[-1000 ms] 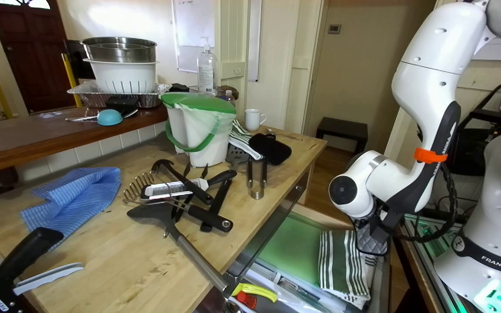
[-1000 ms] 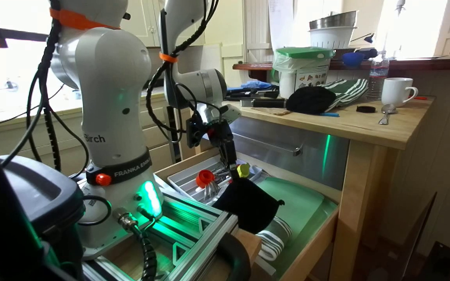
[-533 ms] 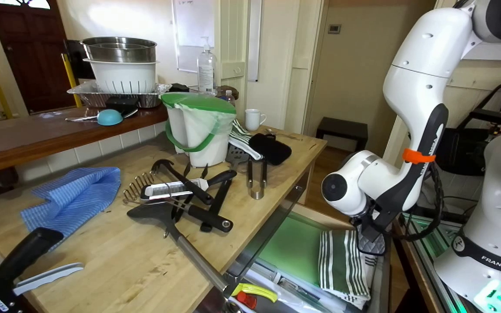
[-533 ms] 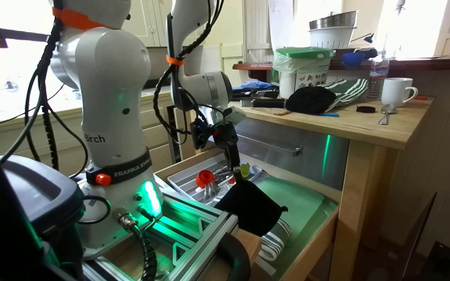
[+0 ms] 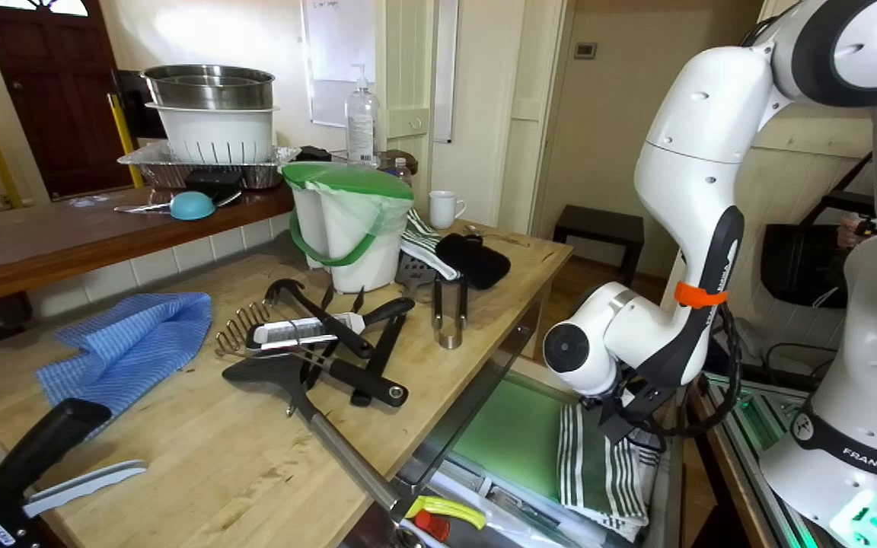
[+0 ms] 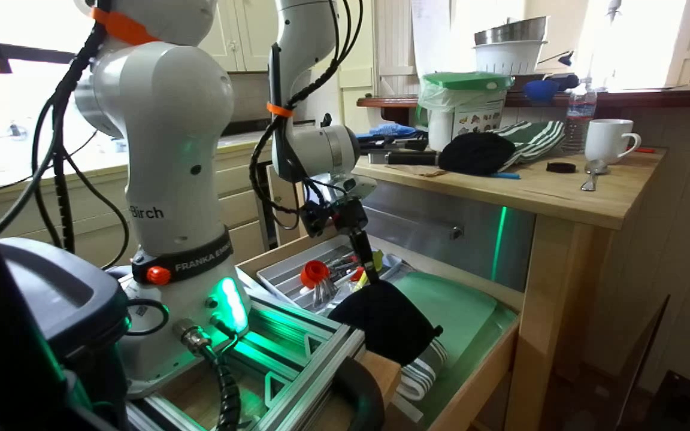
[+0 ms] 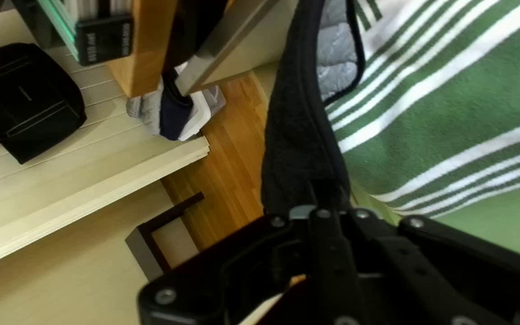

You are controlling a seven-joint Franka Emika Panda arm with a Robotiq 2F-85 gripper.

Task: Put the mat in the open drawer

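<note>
Mat pinched at the drawer, not yet let go

Nearest of what matters, the hand (image 6: 374, 279) is clenched on the upper edge of the black mat (image 6: 384, 323), which hangs from it beside the striped towel (image 6: 421, 368), on the side towards the robot's base (image 6: 183, 296), hiding part of that towel in an exterior view. Whether the two touch I can't tell. I'd call this the placing step, near its end. The next move looks to call for bringing the mat fully over the towel, lowering it and letting go; a loose corner might snag on the rim of the open drawer (image 6: 483, 383), as the wrist view has floor (image 7: 235, 158) on one side of the mat and the towel on the other.

The mat is roughly square, so it has no strong long axis. It slants down from the pinch: the corner bearing a small nub juts out above the towel's visible end, and the grey quilted face is turned to the towel. Seen from the wrist, it narrows to a band running away from the hand alongside the towel.

Just past the towel spreads the green liner (image 6: 447, 302); beyond and higher than the towel is the worktop (image 6: 626, 179), bearing a white mug (image 6: 608, 140).
</note>
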